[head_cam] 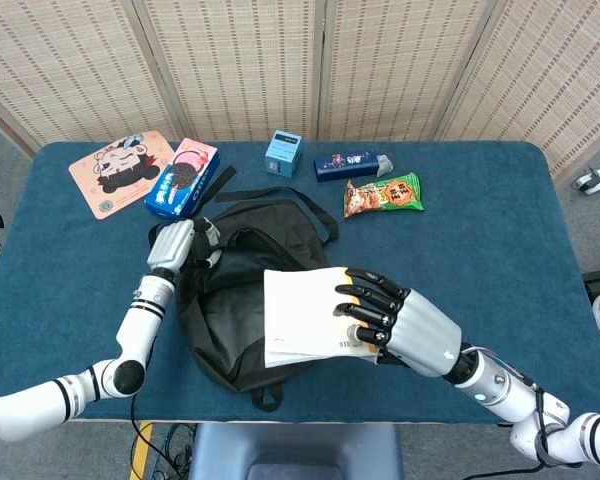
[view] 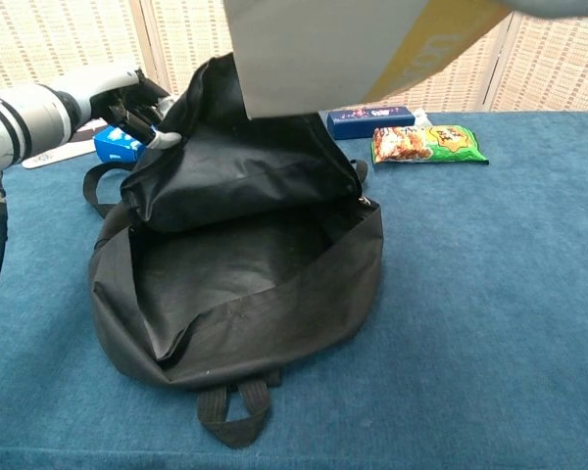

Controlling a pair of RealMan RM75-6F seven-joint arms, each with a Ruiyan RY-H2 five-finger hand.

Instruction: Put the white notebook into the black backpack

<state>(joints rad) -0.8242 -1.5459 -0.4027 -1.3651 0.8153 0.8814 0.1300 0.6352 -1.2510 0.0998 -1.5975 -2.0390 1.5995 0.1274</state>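
The table point(head_cam: 500, 250) was covered in dark blue cloth and stood before woven folding screens point(head_cam: 230, 65); grey floor showed at both ends. The black backpack point(head_cam: 230, 300) lay near the front edge, left of centre, its mouth open.

Behind the backpack, from left to right, lay a pink cartoon pad point(head_cam: 120, 172), a blue cookie box point(head_cam: 183, 177), a small light-blue box point(head_cam: 283, 153), a dark blue packet point(head_cam: 352, 163) and a green snack bag point(head_cam: 383, 194).

The white notebook point(head_cam: 305, 315) was held above the backpack's open mouth by the right hand point(head_cam: 400, 320), dark fingers point(head_cam: 365, 300) lying across its cover. The left hand point(head_cam: 175, 245) was at the backpack's left upper edge.

The head view showed the whole right hand and the full table. The chest view showed only a sliver of that hand, and the notebook's underside point(view: 314, 49) at the top of the frame with a yellow stripe. It did show the backpack's interior point(view: 245, 264), and the left hand's fingers point(view: 137, 113) closed on the raised flap, holding it up, which the head view left unclear.
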